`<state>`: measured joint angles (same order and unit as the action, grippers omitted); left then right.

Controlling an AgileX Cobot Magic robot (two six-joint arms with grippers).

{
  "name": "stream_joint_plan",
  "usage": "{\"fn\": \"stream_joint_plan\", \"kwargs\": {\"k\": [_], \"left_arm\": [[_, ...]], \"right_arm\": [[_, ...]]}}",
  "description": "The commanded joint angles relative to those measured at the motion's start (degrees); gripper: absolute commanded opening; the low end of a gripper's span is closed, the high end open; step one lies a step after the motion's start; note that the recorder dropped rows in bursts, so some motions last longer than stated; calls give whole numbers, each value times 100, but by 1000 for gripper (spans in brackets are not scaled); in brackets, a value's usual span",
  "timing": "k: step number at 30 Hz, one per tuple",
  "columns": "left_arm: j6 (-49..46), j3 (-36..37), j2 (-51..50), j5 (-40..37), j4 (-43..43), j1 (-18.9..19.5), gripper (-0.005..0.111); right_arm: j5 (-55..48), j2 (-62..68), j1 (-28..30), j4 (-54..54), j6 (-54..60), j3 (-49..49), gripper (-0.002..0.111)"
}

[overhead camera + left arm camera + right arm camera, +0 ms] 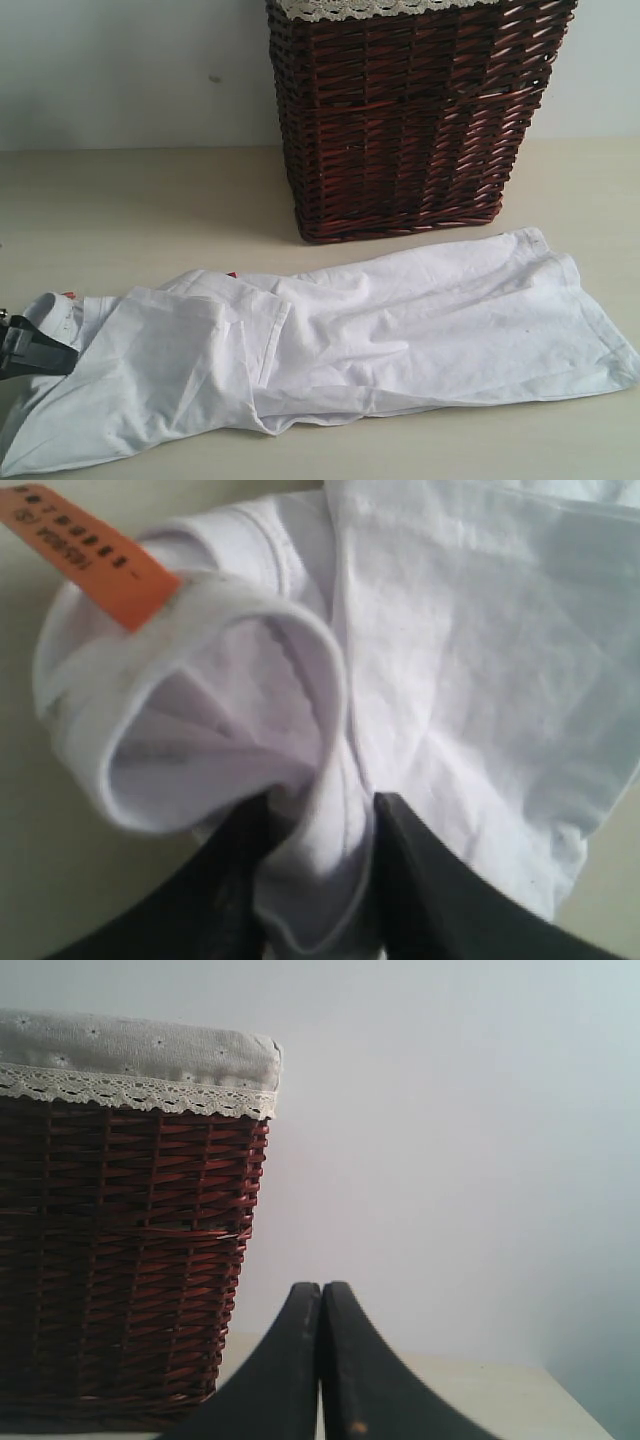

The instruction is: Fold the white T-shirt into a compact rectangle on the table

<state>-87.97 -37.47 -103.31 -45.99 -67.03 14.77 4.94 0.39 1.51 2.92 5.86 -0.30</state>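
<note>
**Left gripper (pixel 320 810) clamped on the shirt (pixel 400 320) collar; right gripper (pixel 321 1360) closed and empty**

The left gripper has its two dark fingers (pixel 430 900) pressed on a bunch of white cloth at the neck of the shirt. The cloth fills the narrow gap between them, so the jaws stand a little apart and pinch it. The ribbed collar (pixel 200 600) makes an open loop just beyond the fingertips. An orange tag (pixel 95 550) with dark print sticks out from the far side of this loop.

The right gripper has its fingers together along their whole length, with nothing between them. It is lifted off the table (pixel 120 210) and points past one corner of the basket (pixel 400 120) toward the pale wall (pixel 450 1110).

The shirt lies on the table just in front of the basket, as a long wrinkled band. Its hem end lies in front of the basket and goes a little past the basket's side on the right arm's side. Its collar end reaches well past the basket's other side, and there the left gripper holds it. One flap is folded over the middle of the band. A small bit of red shows at the edge that faces the basket.

The basket is dark brown wicker with a pale liner (pixel 130 1055) and lace at the rim. It stands close behind the shirt; a thin strip of table seems to show between them.
</note>
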Motion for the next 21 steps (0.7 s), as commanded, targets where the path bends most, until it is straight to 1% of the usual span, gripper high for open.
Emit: {"fn": "stream_joint_plan", "kwargs": {"k": [1,6,14,16,21], "left_arm": [[-55,20,-5,30,96,-6,20],[-55,20,-5,40,118,-6,5],[-55,20,-5,40,87,-6,4],[-55,20,33,24,47,-6,1],[-43,20,258,-255,-10,-6,0]], "right_arm": [[39,-39,31,-6,4,30,0],[39,-39,31,-6,4,30,0],[39,-39,31,-6,-6,30,0],[39,-39,31,-6,-6,30,0],[39,-39,31,-6,4,30,0]]}}
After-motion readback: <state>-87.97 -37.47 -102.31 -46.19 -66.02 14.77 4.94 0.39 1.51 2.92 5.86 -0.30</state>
